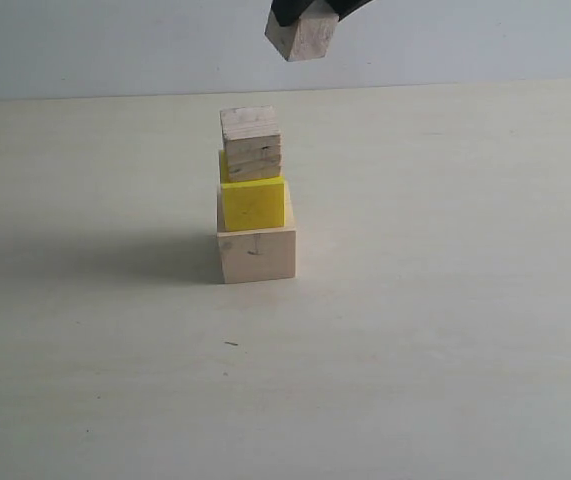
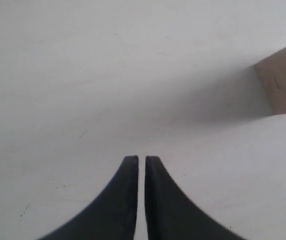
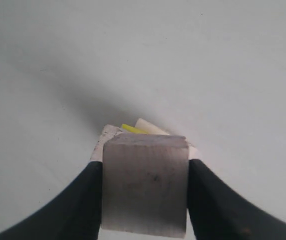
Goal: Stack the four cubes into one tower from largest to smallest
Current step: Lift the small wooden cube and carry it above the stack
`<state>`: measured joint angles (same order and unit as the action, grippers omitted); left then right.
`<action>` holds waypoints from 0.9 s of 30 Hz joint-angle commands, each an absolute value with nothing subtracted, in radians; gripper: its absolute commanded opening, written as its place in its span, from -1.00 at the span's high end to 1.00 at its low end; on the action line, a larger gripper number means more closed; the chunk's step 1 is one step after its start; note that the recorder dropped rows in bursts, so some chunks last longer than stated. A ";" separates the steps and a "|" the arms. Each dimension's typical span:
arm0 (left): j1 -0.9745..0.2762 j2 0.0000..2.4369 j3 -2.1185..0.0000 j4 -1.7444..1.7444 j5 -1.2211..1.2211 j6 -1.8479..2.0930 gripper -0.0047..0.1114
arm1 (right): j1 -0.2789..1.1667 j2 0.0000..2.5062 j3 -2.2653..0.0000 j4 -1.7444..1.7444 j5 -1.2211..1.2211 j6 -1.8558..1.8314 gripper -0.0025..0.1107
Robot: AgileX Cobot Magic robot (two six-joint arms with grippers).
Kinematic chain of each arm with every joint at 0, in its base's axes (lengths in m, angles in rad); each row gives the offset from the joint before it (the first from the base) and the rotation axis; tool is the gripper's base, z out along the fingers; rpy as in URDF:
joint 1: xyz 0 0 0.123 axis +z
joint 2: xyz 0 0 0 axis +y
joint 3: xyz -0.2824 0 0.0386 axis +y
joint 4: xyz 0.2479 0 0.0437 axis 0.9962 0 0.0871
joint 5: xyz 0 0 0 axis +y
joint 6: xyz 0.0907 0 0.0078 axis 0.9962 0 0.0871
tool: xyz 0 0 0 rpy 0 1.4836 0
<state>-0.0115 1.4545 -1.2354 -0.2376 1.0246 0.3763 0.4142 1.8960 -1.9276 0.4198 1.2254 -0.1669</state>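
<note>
The smallest pale cube [image 1: 302, 37] hangs tilted above the stack, pinched by the right gripper [image 3: 145, 167]. The stack on the table [image 1: 445, 320] is large pale cube [image 1: 256, 255], yellow cube [image 1: 254, 205], then plywood cube [image 1: 252, 145]. Away from the stack, the left gripper [image 2: 138, 160] is pressed together, empty.

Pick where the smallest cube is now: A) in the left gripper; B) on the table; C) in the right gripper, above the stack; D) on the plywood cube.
C: the right gripper holds the smallest cube above the plywood cube; the left gripper is shut and empty.
</note>
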 commanded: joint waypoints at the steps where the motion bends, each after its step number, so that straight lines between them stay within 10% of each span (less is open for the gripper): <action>1: 0.033 1.462 -1.232 -0.319 1.004 0.400 0.79 | 0.512 1.871 -1.921 0.338 1.221 -0.088 0.96; 27: 0.033 1.462 -1.232 -0.429 0.981 0.415 0.79 | 0.594 1.892 -1.921 0.232 1.221 0.230 0.96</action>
<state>0.0302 1.4599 -1.2330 -0.3793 1.0008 0.4139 0.5917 1.8811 -1.9276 0.2493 1.2293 0.1522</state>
